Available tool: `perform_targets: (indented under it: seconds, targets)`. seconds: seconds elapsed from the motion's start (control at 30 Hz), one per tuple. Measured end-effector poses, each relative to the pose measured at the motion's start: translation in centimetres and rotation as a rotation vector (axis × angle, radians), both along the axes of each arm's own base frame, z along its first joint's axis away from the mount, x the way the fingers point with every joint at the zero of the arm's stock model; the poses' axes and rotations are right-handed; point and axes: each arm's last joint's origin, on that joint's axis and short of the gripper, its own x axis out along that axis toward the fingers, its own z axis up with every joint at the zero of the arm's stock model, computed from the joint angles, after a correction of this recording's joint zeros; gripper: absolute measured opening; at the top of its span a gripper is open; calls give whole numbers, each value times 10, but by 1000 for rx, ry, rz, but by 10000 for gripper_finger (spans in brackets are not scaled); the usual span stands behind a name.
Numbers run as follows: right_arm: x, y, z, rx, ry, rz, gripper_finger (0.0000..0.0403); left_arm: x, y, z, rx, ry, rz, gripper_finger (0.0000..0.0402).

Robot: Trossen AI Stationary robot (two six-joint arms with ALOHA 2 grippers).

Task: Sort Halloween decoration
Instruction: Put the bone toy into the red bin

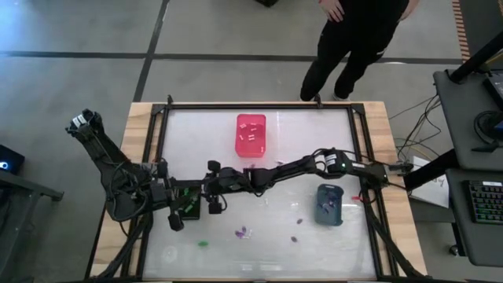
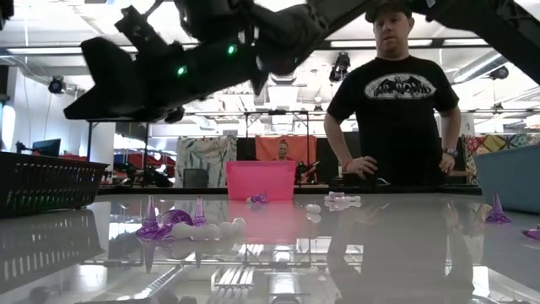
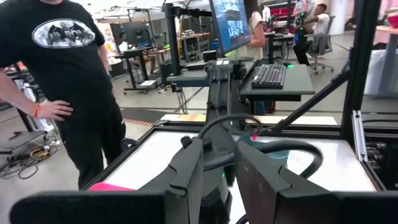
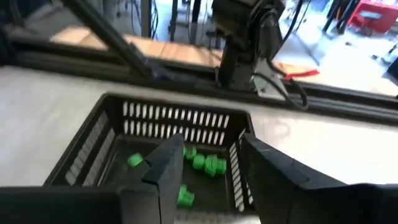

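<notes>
**A:** Where's the right end effector [image 4: 208, 180] sitting? Top-down shot has that arm stretched way across to the left side of the table [image 1: 346, 251].

**B:** Over the black basket [image 4: 112, 134]. The wrist camera looks straight into it: fingers spread apart, nothing between them. Green pieces [image 4: 205, 163] lie in a loose clump on the basket floor, one more [image 4: 135, 160] a bit apart from them. Too small and jumbled to call any long axis on those.

**A:** And the left end effector [image 3: 217, 180]?

**B:** Parked near the same basket, at the left. Fingers partway apart with a narrow gap, and nothing visible in the gap.

**A:** The rest of the decorations?

**B:** Scattered. Purple pieces [image 1: 243, 233] on the near part of the table, another purple one [image 1: 295, 239] right of those, a green one [image 1: 203, 244] near the front edge. From table height the purple cones [image 2: 199, 211] stand upright, tips up, with rounded white pieces [image 2: 221, 230] lying flat just beside them. The pink bin [image 1: 251, 134] at the far side has white bits in it, and the grey-blue bin [image 1: 328, 204] on the right holds purple ones.

**A:** Anything in the way?

**B:** The two arms crowd each other over the basket. A person in a black t-shirt [image 2: 396, 101] stands behind the table, hands on hips.
</notes>
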Motion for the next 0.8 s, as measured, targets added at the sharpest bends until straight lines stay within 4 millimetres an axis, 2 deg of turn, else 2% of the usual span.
perform_targets:
  seconds: [0.23,0.57,0.8]
  targets:
    - [-26,4,24,-20,285,7,144,0,0,-2,-15,4,13,75]
    - [-85,3,58,41,724,-70,121,4,-4,-8,-26,9,15,75]
    - [-123,2,81,63,850,-178,112,9,-7,-13,-15,21,30,75]
